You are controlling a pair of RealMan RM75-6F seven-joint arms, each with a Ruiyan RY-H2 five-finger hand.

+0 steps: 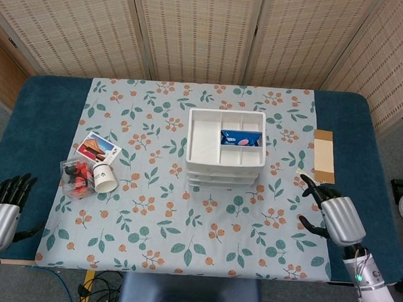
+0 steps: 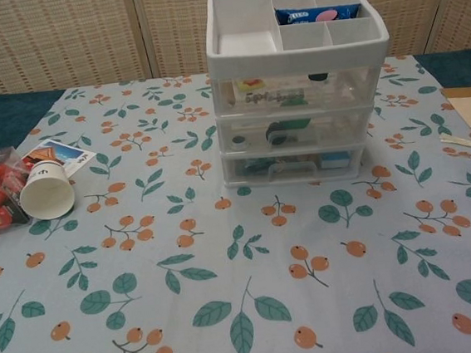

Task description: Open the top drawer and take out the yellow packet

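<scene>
top drawer (image 2: 301,92) closed (yellow packet (image 2: 250,84) inside), right hand (image 1: 334,215) open

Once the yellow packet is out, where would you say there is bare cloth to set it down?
The widest bare patch is the floral cloth in front of the drawer unit, between the paper cup and the right hand. Behind the unit is also bare. The left is crowded: cup, card and clear box.

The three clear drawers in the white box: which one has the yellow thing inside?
The top clear drawer, just under the white tray: a yellow-and-red packet shows at its left. The middle and bottom drawers show no yellow packet.
</scene>
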